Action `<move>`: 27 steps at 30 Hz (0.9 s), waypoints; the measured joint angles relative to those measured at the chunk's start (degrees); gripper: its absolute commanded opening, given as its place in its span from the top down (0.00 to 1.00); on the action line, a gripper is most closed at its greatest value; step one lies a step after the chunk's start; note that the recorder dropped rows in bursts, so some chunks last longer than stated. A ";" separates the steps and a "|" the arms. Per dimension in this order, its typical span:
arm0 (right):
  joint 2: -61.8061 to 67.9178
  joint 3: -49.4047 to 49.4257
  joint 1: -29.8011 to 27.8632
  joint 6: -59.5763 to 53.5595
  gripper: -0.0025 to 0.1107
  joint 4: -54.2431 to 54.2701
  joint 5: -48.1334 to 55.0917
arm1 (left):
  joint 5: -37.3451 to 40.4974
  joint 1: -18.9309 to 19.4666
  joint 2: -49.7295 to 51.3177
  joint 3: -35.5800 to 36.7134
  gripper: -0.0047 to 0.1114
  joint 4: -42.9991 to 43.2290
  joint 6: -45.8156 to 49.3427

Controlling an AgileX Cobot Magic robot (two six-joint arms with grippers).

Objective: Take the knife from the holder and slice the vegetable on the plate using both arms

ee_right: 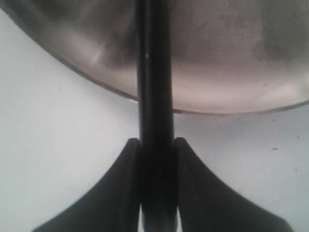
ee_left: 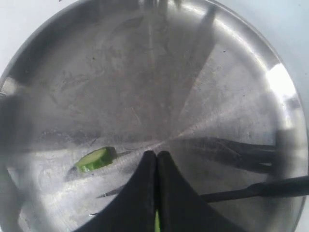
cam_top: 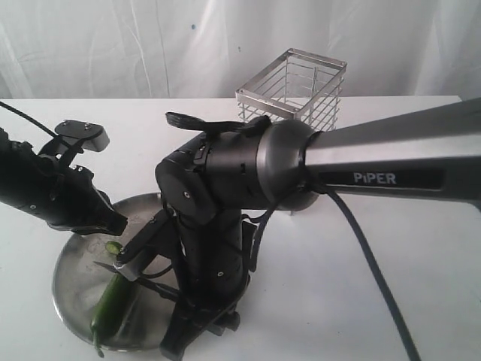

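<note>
One knife [ee_right: 154, 72], one cucumber [cam_top: 109, 304], one slice [ee_left: 95, 158]

A white table [cam_top: 421, 256] fills the lower part of the exterior view, its surface smooth and matte, and its far edge runs straight across from side to side. Behind that edge hangs a white curtain [cam_top: 113, 45], falling in soft vertical folds and closing off the whole rear of the scene. One small dark speck [cam_top: 192, 27] sits high on the fabric. The light is even and diffuse, casting only faint grey shadows on the tabletop
</note>
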 measured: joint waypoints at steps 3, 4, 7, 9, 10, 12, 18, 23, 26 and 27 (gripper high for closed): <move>1.54 -0.71 0.59 0.00 0.98 -0.02 0.34 | 0.00 0.00 0.00 0.00 0.96 0.00 0.00; 2.13 -0.95 0.59 0.00 0.98 -0.02 0.54 | 0.00 0.00 0.00 0.00 0.96 0.00 0.00; 4.12 -1.18 0.73 0.10 0.98 -0.02 1.60 | 0.00 0.00 0.00 0.00 0.96 -0.12 0.00; 4.81 -1.18 0.77 0.10 0.98 0.02 1.70 | 0.00 0.00 0.00 0.00 0.96 -0.20 0.00; 4.91 -1.28 0.86 0.10 0.98 0.12 1.86 | 0.00 0.00 0.00 0.00 0.96 -0.40 0.00; 5.05 -1.88 0.99 0.10 0.98 0.00 2.34 | 0.00 0.00 0.00 0.00 0.96 -0.64 0.00; 5.61 -6.04 0.99 -0.28 0.98 -1.40 5.82 | 0.00 0.00 0.00 0.00 0.96 -1.29 0.00; 7.68 -9.65 0.99 -0.65 0.98 -4.80 10.01 | 0.00 0.00 0.00 0.00 0.96 -1.29 0.00; 9.24 -11.94 0.99 -0.98 0.98 -5.80 10.67 | 0.00 0.00 0.00 0.00 0.96 -1.29 0.00; 9.82 -12.71 0.99 -1.45 0.98 -5.95 10.91 | 0.00 0.00 0.00 0.00 0.96 -1.33 0.00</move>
